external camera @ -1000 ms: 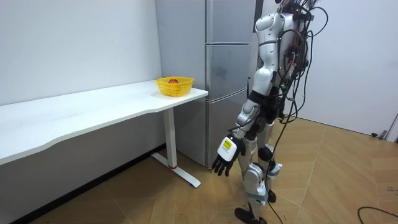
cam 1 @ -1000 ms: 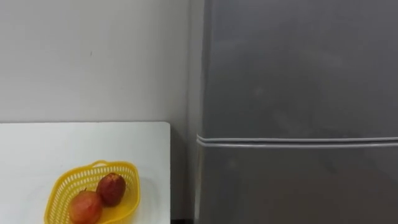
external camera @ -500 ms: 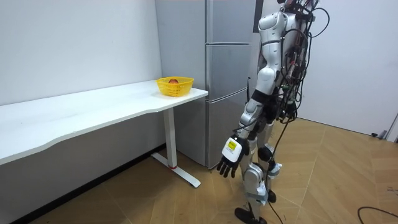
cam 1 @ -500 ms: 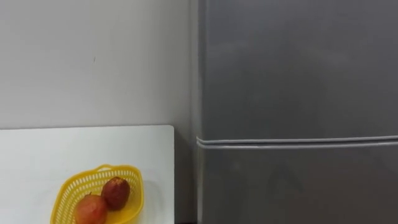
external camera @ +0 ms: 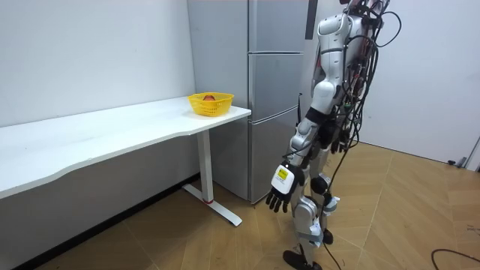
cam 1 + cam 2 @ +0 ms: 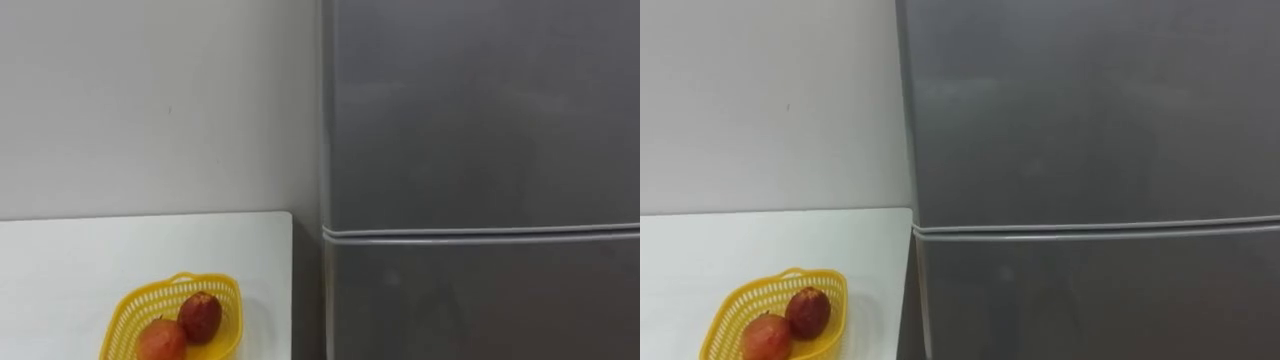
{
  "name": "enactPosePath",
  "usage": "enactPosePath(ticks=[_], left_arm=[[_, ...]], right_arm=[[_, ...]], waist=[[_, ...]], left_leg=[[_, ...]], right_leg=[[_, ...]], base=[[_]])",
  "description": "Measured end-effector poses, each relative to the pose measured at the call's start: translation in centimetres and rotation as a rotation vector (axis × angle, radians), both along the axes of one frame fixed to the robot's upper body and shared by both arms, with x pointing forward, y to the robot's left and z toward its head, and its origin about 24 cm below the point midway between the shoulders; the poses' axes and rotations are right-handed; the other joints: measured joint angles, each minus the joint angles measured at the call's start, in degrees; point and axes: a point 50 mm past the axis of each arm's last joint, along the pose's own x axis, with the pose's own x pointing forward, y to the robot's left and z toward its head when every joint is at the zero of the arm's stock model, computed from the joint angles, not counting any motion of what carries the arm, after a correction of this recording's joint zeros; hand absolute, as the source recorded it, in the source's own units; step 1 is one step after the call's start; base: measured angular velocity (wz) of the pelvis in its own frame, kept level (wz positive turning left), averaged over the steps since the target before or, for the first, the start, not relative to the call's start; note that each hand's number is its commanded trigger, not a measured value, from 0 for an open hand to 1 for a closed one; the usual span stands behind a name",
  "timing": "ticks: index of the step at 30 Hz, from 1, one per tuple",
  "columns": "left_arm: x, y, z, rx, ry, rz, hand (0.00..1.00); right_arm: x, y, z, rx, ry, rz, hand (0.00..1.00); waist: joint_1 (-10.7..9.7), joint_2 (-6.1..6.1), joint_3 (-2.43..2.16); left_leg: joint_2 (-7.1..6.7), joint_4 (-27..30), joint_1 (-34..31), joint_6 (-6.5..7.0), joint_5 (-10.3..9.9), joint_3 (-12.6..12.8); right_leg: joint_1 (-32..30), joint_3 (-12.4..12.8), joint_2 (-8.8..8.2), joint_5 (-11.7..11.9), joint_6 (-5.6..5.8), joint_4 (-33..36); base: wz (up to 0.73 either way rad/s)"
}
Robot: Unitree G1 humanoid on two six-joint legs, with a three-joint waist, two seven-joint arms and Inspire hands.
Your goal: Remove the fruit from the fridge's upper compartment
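One slack, empty left hand [image 5: 281,196]

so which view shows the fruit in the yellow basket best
The right eye view: both red fruits lie large in the yellow basket, one cut by the bottom edge. The left eye view shows much the same; the room view, just a red speck.

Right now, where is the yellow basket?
In the left eye view the basket sits lower left, on the white table near its right edge, beside the fridge, with two red fruits in it.
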Motion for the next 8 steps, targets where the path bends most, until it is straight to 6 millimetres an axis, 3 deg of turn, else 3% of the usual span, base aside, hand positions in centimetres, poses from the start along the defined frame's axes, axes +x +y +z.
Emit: enactPosePath(ticks=[8], left_arm=[[0.24,-0.09,-0.09,-0.019,0.027,-0.027,0.00]], right_arm=[[-0.59,0.79,-0.27,0.109,0.093,0.043,0.00]], waist=[[-0.07,-0.17,-0.02]], left_leg=[[-0.02,0.11,-0.14,-0.05,-0.11,-0.01]], right_leg=[[0.00,0.00,-0.01,-0.20,0.05,-0.15]], base=[[0.00]])
